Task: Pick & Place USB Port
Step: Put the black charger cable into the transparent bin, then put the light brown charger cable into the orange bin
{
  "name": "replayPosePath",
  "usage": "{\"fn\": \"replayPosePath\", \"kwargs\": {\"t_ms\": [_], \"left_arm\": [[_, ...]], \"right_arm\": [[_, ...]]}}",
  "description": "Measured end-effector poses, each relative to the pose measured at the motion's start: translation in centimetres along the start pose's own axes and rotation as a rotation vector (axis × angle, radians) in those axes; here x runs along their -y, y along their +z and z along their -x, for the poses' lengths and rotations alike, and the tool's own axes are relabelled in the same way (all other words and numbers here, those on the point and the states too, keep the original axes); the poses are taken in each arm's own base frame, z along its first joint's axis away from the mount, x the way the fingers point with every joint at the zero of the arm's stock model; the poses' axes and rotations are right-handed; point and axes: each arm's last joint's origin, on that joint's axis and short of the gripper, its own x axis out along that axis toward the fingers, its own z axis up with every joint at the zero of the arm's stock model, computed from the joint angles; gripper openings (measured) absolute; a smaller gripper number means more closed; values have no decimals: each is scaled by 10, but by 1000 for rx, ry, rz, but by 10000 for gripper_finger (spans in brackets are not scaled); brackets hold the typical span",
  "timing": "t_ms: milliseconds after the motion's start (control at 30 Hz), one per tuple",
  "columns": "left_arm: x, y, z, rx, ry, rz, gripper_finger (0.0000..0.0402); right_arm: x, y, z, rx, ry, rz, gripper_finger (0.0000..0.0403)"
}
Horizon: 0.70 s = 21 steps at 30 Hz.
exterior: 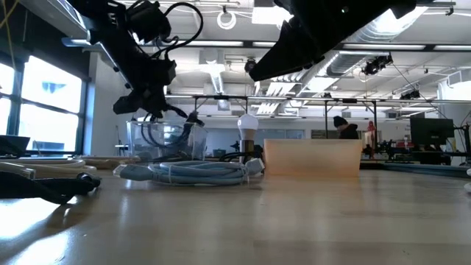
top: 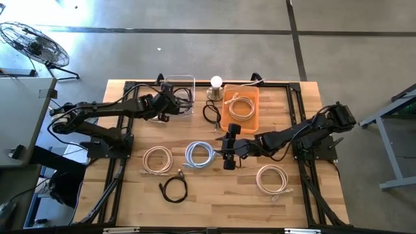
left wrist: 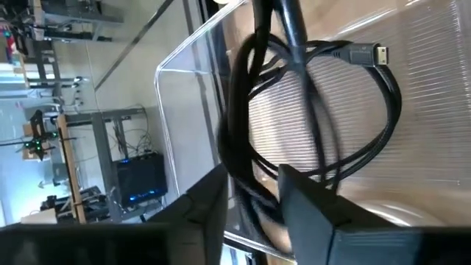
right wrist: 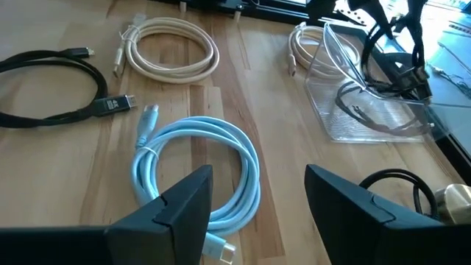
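Observation:
My left gripper (top: 170,103) is over the clear bin (top: 188,83) at the table's far side, shut on a coiled black cable (left wrist: 324,110) with a metal plug (left wrist: 372,53). The low view shows that cable (exterior: 165,126) hanging down between the bin's walls (exterior: 132,143). My right gripper (top: 224,148) hovers open at mid-table, just right of the light blue cable coil (top: 199,155). In the right wrist view its fingers (right wrist: 257,184) spread above that coil (right wrist: 199,165), which lies flat on the wood. My left gripper pinches several strands of the black cable's coil (left wrist: 246,188) between its two fingers, which lie across the strands. The coil hangs below the fingers inside the clear bin. Whether its lower loop touches the bin's floor, I cannot tell.
An orange bin (top: 252,120) holds a cream cable (top: 241,107). A white bulb on a base (top: 216,83) and a black cable (top: 211,114) sit between the bins. Cream coils (top: 157,159) (top: 273,179) and a black coil (top: 174,189) lie on the near half.

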Motion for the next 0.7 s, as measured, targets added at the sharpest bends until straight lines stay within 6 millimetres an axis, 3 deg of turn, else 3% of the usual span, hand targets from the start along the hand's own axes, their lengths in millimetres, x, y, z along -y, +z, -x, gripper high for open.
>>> {"fn": "replayPosePath", "kwargs": {"t_ms": [300,500,700], "left_arm": [[-14,4,14,-18,75,20,158],[-25,9,55,-35,81,-44,158],[-16,-3,95,-58,-158,-54,158]], "right_arm": [[0,-1,0,-8,2,4,208],[0,-2,0,-23,2,9,209],[0,-7,0,-66,0,-27,209]]}}
